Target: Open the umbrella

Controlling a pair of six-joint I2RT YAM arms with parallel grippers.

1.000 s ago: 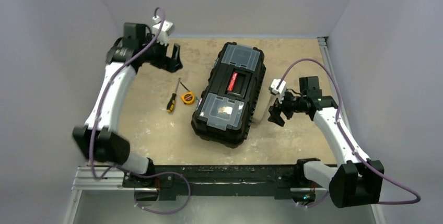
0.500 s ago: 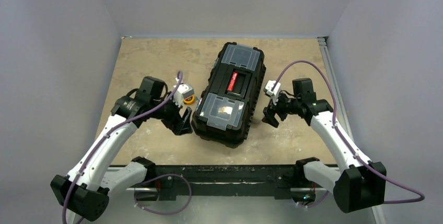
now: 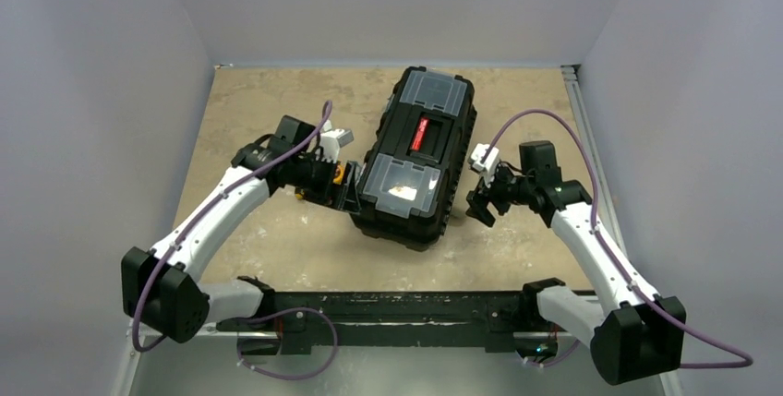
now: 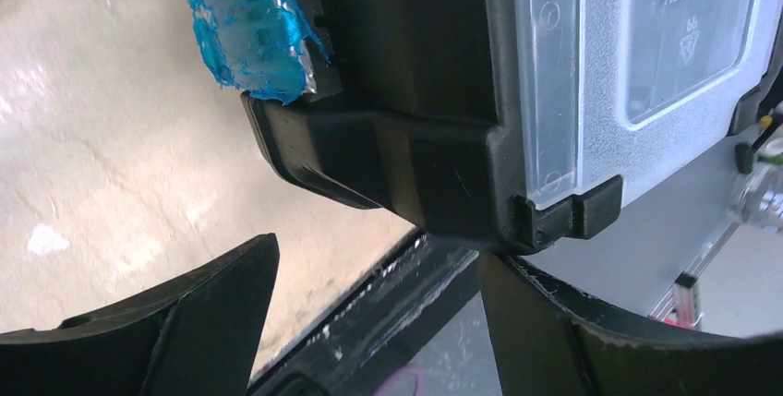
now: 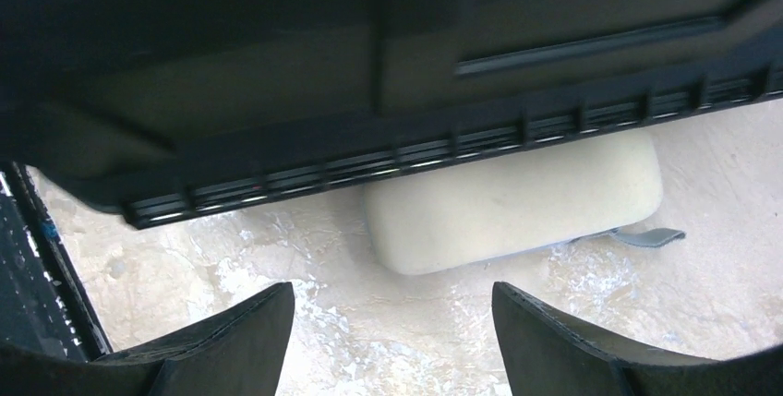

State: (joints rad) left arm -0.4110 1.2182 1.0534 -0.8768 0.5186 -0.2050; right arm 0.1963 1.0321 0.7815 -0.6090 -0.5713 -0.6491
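Black fingers of your left gripper stand wide apart at the toolbox's near left corner, holding nothing; whether they touch it cannot be told. The toolbox is shut, its red latch on top. The clear lid of its near compartment shows only a pale glare of light. An orange tape measure lies just behind the left wrist.

The umbrella, seen only as a cream sleeve, lies on the table at the toolbox's right side, part hidden by the lower edge. Whether the box rests on it cannot be told. Your right gripper is near it, fingers wide apart, holding nothing.

Bare tan table lies far left of the box, with a narrower strip on the right. Grey walls close three sides; a black rail runs along the near edge.
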